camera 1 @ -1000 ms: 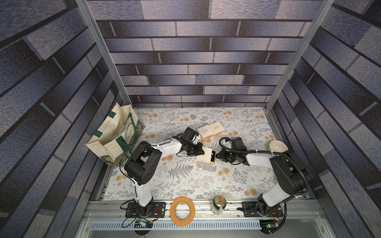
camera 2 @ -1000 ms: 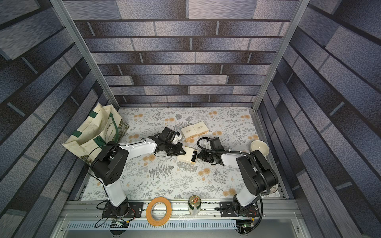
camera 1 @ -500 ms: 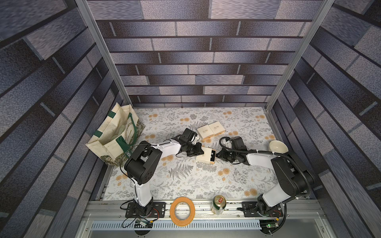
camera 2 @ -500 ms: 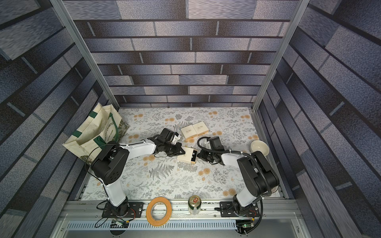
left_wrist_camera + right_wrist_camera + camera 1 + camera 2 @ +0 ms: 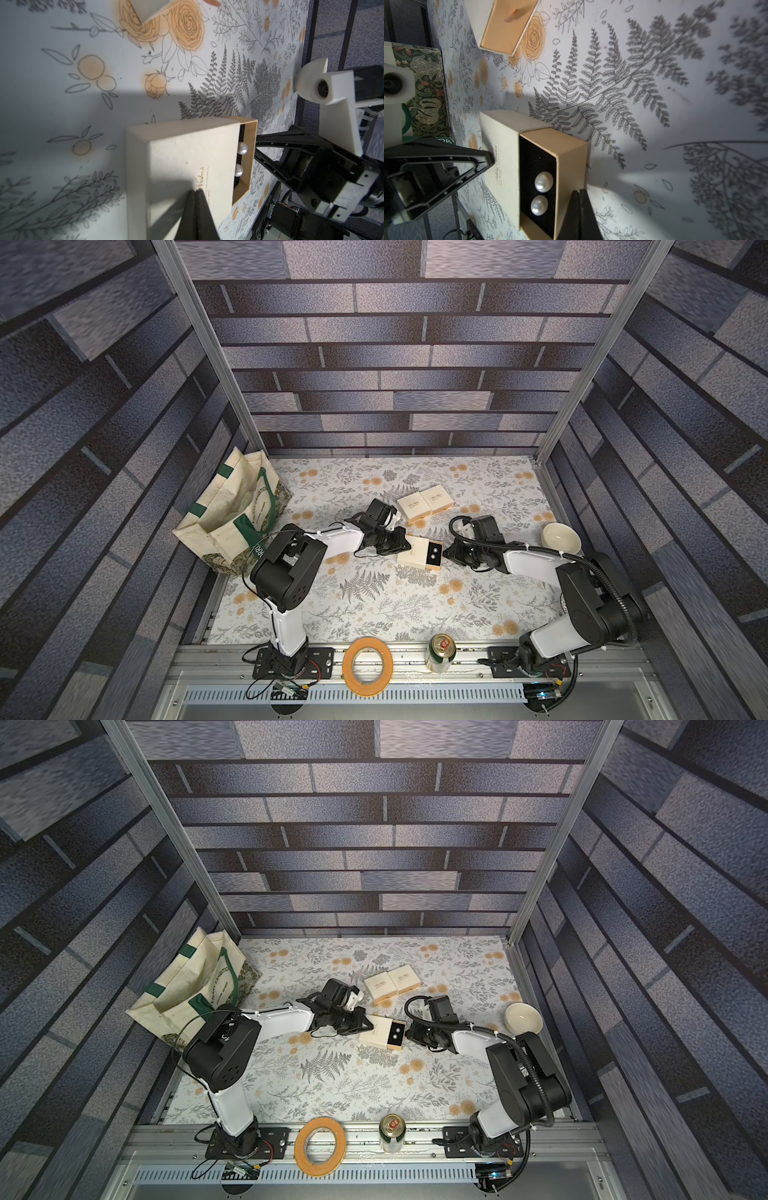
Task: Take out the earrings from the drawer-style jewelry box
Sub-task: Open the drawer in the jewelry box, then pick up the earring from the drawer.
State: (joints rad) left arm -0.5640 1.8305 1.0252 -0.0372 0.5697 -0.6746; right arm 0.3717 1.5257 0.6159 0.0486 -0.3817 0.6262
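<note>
Earrings (image 5: 543, 182) lie in the half-open drawer (image 5: 571, 149), behind its end wall, just past the right gripper (image 5: 579, 192), pressed together. The left gripper (image 5: 195, 190), likewise pressed together, rests on the jewelry box (image 5: 176, 162); spare boxes (image 5: 424, 506) lie beyond it.

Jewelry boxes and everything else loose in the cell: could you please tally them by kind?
Cream jewelry boxes: 3
Pearl earrings: 2
Bowl: 1
Drink can: 1
Tape roll: 1
Tote bag: 1
Patterned dish: 1
Total: 10
</note>
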